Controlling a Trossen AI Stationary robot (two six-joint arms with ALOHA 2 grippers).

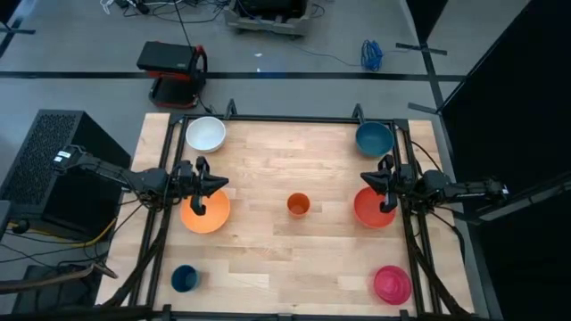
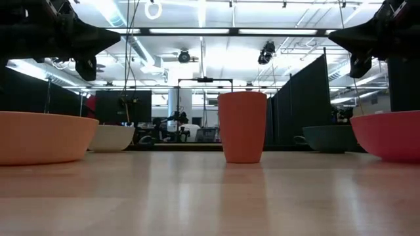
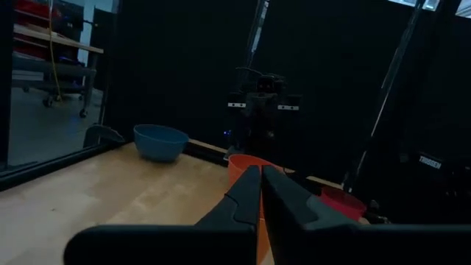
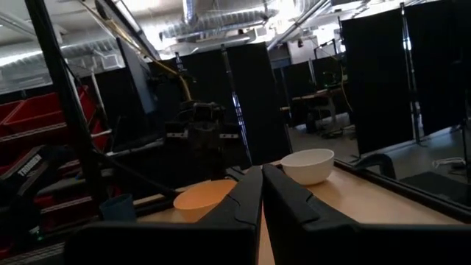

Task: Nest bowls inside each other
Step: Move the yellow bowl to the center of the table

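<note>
The left gripper (image 1: 217,184) hangs above the table's left side with its two dark fingers pressed together, holding nothing. Right under it sits the orange bowl (image 1: 205,212), part of its rim covered by the arm in the high view. The white bowl (image 1: 205,134) lies beyond it at the far left corner, well apart.

The right gripper (image 1: 365,181) mirrors it on the right side, fingers likewise closed on nothing, poised over the red-orange bowl (image 1: 374,208). The teal-blue bowl (image 1: 374,138) sits near the far right corner, and the magenta-pink bowl (image 1: 392,284) near the front right corner, apart from the others. None of the five bowls is nested in another.

All the bowls are smooth, shallow, round plastic with plain rims. Between the two grippers, in the middle of the pale wooden table (image 1: 285,259), stands a small narrow orange cup (image 1: 298,204), upright. A small dark blue cup (image 1: 184,278) stands at the front left.

In the low view the orange and red-orange bowls are cut off at the picture's edges, and the magenta-pink bowl does not show. Both arms appear there only as dark shapes overhead. In the left wrist view the closed fingers (image 3: 246,195) hide much of the orange cup.
</note>
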